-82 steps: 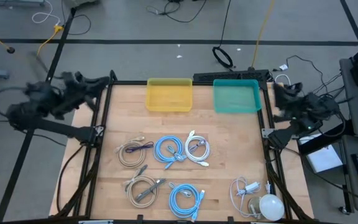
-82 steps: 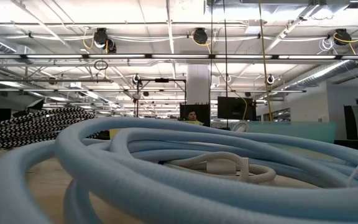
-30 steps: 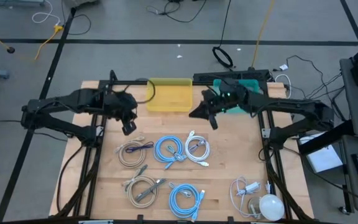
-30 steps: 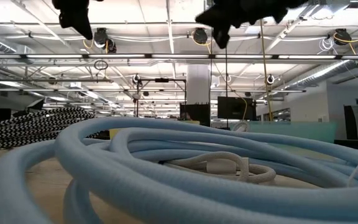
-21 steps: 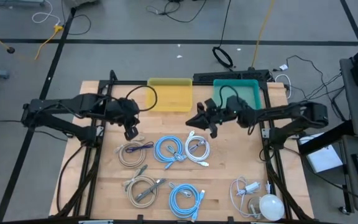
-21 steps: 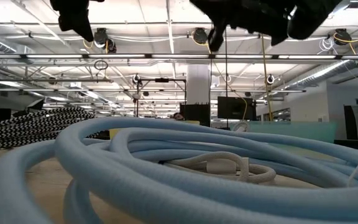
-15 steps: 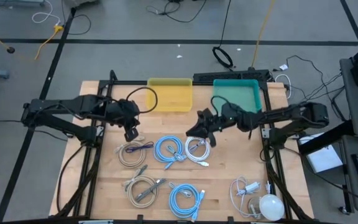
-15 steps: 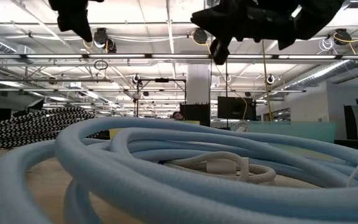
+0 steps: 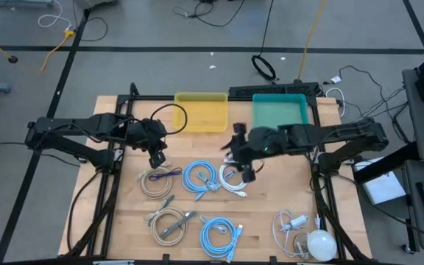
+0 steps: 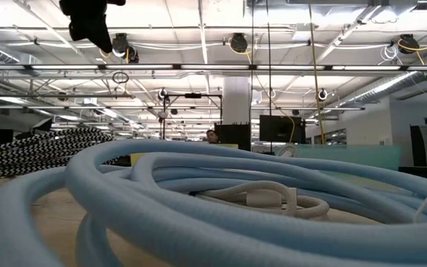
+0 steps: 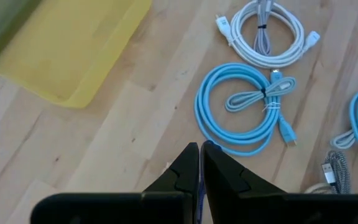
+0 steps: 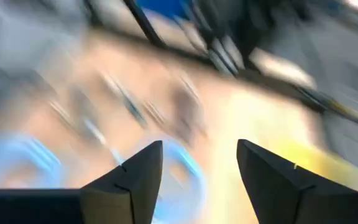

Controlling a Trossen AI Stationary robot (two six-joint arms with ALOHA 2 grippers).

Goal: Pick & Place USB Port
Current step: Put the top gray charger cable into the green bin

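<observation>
Here the right end effector (image 9: 243, 163) is seen with its fingers (image 12: 129, 183) spread apart and empty, hung over the white coiled cable (image 9: 233, 177) near the middle of the worktop (image 9: 271, 191). The left end effector (image 9: 157, 156) is held pressed together, gripping nothing, at about ten o'clock from the light blue coiled cable (image 9: 199, 177), which lies just beside the white one. The yellow tray (image 9: 200, 112) and the green tray (image 9: 279, 113) are set side by side at twelve o'clock along the far edge.
</observation>
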